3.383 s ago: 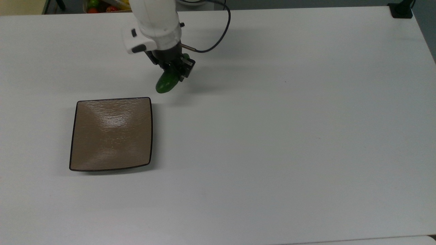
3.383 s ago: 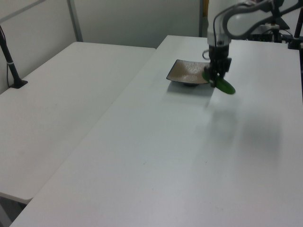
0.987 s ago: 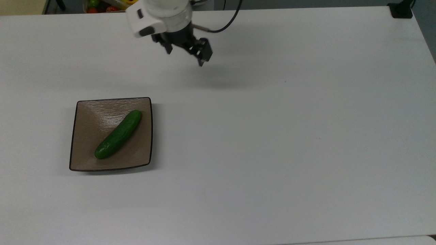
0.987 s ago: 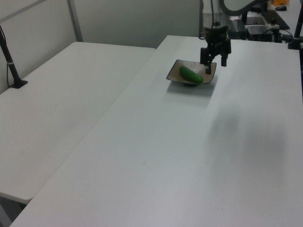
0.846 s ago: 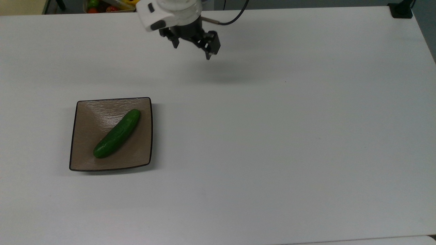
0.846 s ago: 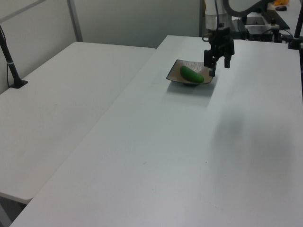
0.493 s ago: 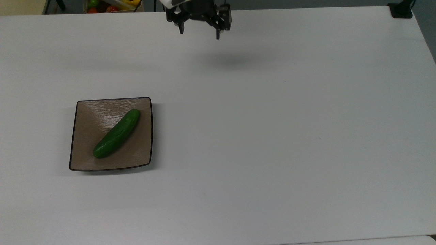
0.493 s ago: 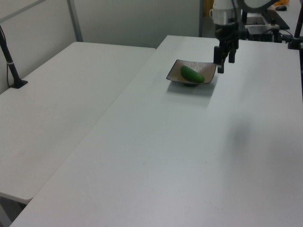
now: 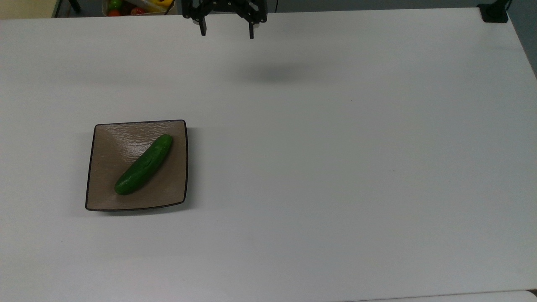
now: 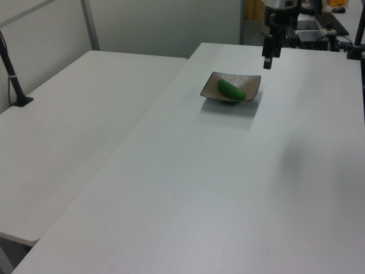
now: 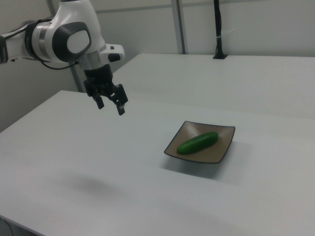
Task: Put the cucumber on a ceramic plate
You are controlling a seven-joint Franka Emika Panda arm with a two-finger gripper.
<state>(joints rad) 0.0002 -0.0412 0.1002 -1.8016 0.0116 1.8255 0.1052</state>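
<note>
In the top view's left, your cucumber [image 9: 144, 165] lies diagonally on the ceramic plate [image 9: 102, 197]. Further right, the end effector [image 9: 227, 29] hangs spread and empty, well apart (a bumped table [image 9: 335, 167] could roll the cucumber off).

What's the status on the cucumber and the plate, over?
Gripper open, empty, raised above the table, clear of the plate. Cucumber lying diagonally on the ceramic plate. Nothing in the way.

The cucumber [image 9: 144, 164] lies diagonally on the ceramic plate [image 9: 103, 193], table [image 9: 335, 167] beneath.
</note>
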